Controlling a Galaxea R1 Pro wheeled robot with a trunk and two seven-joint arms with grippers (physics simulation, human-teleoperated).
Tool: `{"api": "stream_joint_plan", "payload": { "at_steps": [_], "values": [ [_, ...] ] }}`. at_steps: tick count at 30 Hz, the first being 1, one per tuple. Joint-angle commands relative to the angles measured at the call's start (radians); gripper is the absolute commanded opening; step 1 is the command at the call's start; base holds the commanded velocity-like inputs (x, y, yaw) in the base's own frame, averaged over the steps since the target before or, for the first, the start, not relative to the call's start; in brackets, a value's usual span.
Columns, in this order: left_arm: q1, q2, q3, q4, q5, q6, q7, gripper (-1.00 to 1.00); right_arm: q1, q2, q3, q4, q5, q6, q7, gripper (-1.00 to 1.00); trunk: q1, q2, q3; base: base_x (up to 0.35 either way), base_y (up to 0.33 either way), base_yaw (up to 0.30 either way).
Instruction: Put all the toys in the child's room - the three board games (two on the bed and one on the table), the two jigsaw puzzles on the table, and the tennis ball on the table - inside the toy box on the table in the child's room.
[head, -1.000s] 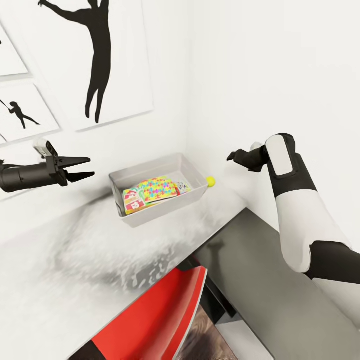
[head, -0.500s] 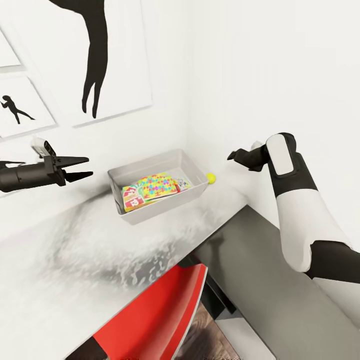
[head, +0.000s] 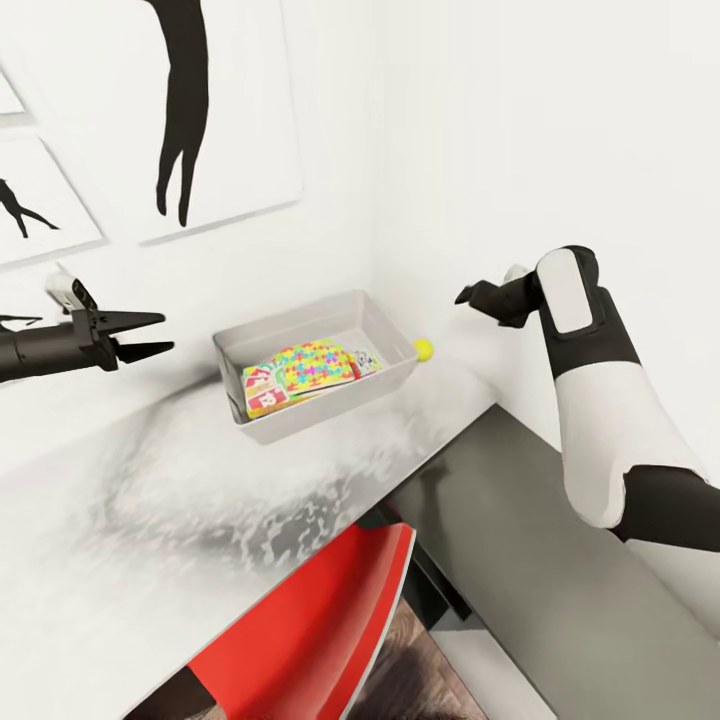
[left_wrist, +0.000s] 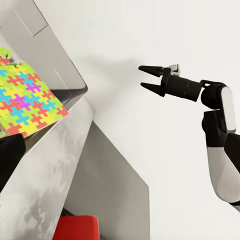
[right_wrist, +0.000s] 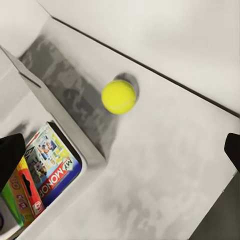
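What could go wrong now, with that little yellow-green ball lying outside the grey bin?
The small fuzzy yellow-green tennis ball lies on the light-grey table in the corner, beside the shallow grey toy box. The open right gripper hovers above it. A slightly off-centre pinch might send the ball rolling away. The wall and the box side also leave the fingers little room.

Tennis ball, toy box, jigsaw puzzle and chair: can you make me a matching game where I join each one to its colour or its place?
Things:
1. tennis ball
2. toy box
3. jigsaw puzzle
4. chair

Matches:
A. red, tucked under the table
B. light grey, standing on the table
C. yellow-green, on the table outside the box
D. many colours, lying inside the box

Pairs: 1-C, 2-B, 3-D, 4-A
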Motion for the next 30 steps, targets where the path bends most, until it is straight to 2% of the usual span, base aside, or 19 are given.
{"api": "stream_joint_plan", "payload": {
  "at_steps": [1, 24, 30],
  "values": [
    [-0.002, 0.002, -0.003, 0.001, -0.004, 0.000, -0.010, 1.00, -0.002, 0.001, 0.000, 0.002, -0.010, 0.002, -0.010, 1.00, 0.001, -0.002, -0.003, 0.000, 0.000, 0.000],
    [-0.002, 0.008, 0.002, 0.005, -0.005, 0.000, -0.011, 1.00, -0.033, -0.001, 0.000, 0.003, -0.014, 0.002, -0.008, 1.00, 0.001, -0.002, -0.041, 0.000, 0.000, 0.000],
    [-0.002, 0.031, 0.011, 0.006, -0.004, 0.000, -0.012, 1.00, -0.051, 0.004, 0.000, 0.002, -0.016, 0.002, -0.008, 1.00, 0.001, -0.002, -0.051, 0.000, 0.000, 0.000]
  ]
}}
